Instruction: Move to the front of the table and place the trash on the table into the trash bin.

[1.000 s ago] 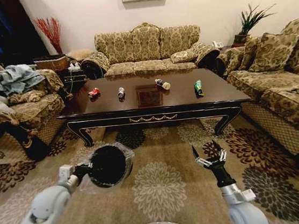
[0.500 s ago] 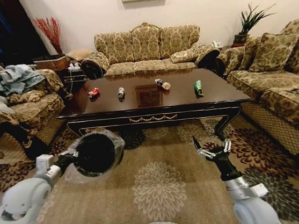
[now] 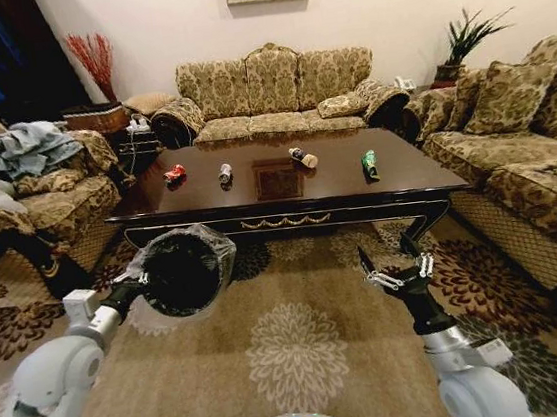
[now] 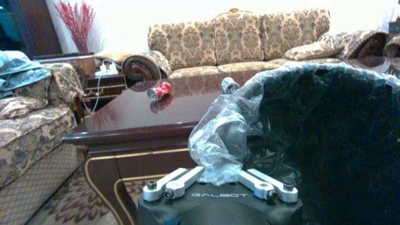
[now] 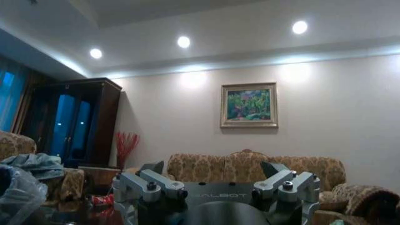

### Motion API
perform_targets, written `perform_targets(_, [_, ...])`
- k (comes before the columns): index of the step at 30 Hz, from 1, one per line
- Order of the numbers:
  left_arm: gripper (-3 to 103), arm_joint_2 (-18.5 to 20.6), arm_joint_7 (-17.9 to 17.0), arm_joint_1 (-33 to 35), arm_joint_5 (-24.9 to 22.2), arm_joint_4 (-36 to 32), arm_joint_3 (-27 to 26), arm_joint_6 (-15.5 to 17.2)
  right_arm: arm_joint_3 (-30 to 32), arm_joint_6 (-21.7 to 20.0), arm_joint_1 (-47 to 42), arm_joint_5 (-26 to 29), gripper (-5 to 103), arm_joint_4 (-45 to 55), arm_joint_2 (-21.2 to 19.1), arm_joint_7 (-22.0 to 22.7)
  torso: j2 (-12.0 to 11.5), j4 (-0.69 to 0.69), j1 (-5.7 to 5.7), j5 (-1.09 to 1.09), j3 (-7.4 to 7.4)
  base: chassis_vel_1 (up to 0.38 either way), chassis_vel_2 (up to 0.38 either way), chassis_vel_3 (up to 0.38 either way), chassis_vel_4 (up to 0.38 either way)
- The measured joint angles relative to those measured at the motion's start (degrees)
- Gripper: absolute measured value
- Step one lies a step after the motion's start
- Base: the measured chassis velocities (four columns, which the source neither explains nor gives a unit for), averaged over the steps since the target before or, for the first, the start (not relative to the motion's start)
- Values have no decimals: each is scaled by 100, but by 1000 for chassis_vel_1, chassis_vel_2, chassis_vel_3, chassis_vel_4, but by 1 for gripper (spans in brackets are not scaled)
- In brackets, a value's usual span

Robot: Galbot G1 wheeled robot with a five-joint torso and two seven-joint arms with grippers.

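— Bin (image 3: pixel 185 271) carried in left gripper (image 4: pixel 216 180), fingers (image 4: pixel 167 183) clamped on the bagged rim, mouth tipped toward robot: ready to catch?
— Likely. Right gripper (image 3: pixel 396 264) raised, empty, fingers (image 3: pixel 366 265) spread. Trash (image 3: pixel 175 173) lying in a row on the tabletop, well ahead, untouched.

The table (image 3: pixel 356 181) is long, dark and glossy, with curved legs, gold trim and a square carved inlay at its middle. Four bits of trash lie in a loose row across its top, well apart: a crushed red can (image 3: pixel 175 173) toward the left end, a silver-black can (image 3: pixel 224 174), a dark bottle with a pale cap (image 3: pixel 303 156) lying tilted, and a green bottle (image 3: pixel 369 165) toward the right. The trash bin (image 3: pixel 179 273), black and round with a crinkly clear bag over its rim, hangs tipped on its side in front of the table, above the carpet.
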Motion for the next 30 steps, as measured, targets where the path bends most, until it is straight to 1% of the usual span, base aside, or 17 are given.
perform_targets(1, [0,0,0,0,0,0,0,0,0,0,0,0,100,0,0,0,0,0,0,0,0,-103,158,125,-135])
perform_targets(4, [0,-27,-50,-26,2,53,97,-260,-33,52,2,-36,100,-35,28,26,-1,0,2,-1,2,-125,156,124,-167])
perform_targets(5, [0,-27,-50,-26,2,53,97,-260,-33,52,2,-36,100,-35,28,26,-1,0,2,-1,2,-116,156,121,-156])
perform_targets(7, [0,-13,-167,-83,-10,143,157,-420,-50,113,6,-46,100,-84,30,77,-1,-1,5,-2,4,-95,117,100,-141])
perform_targets(11, [0,-21,-257,-128,-15,163,174,-485,-50,136,25,-67,100,-130,21,90,-1,-1,3,0,2,-37,24,10,-42])
perform_targets(15, [0,-36,-259,-129,4,163,192,-518,-50,144,25,-78,100,-149,22,84,-1,-1,1,0,0,0,0,0,0])
perform_targets(18, [0,-56,-37,-100,55,285,216,-770,-56,150,5,-89,100,-185,44,38,-20,-1,-4,-1,-10,0,0,0,0])
perform_targets(19, [0,-49,9,-90,56,313,213,-804,-57,150,5,-90,100,-192,44,28,-22,-1,-4,-1,-11,0,0,0,0])
perform_targets(28, [0,172,303,89,86,535,82,-840,-63,151,27,-91,100,-282,67,-13,-28,0,-5,-1,-14,0,0,0,0])
perform_targets(30, [0,176,309,92,86,540,82,-840,-64,151,26,-91,100,-284,68,-16,-28,-1,-5,0,-14,0,0,0,0])
